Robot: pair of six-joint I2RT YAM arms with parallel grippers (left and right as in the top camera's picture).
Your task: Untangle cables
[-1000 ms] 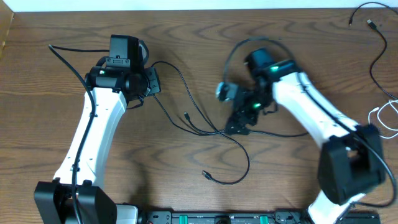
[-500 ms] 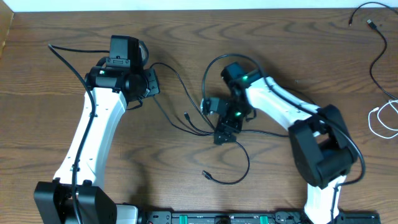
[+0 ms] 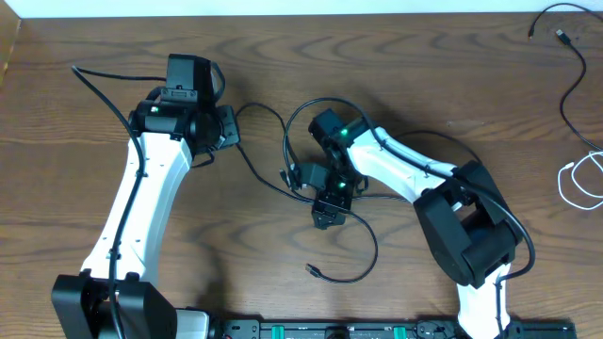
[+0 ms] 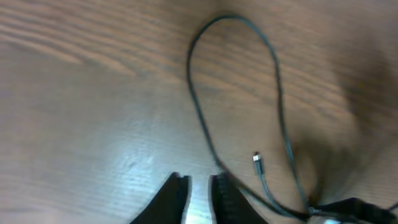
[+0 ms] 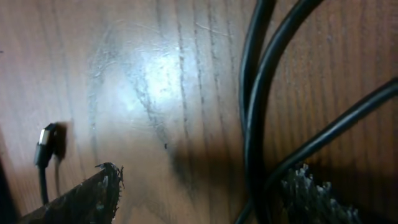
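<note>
Left pincer (image 4: 198, 188) barely parted, just beside black cables (image 4: 194, 99); right pincer (image 5: 202, 186) spread wide, straddling them at counter (image 3: 301, 56) middle. White cable (image 3: 568, 179) near right edge.

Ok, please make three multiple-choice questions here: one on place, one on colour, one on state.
1. Where lies the thin white cable? A right edge of the brown wooden table B under the left arm C centre
2. Colour of the thin tangled cables at the centre? A white B black C red
3. The right arm's jaws are: A shut tight B wide open over black cables C holding the white cable
1 A: overhead shows it at far right. 2 B: every centre cord is black. 3 B: the right wrist view shows them apart, cables between.
</note>
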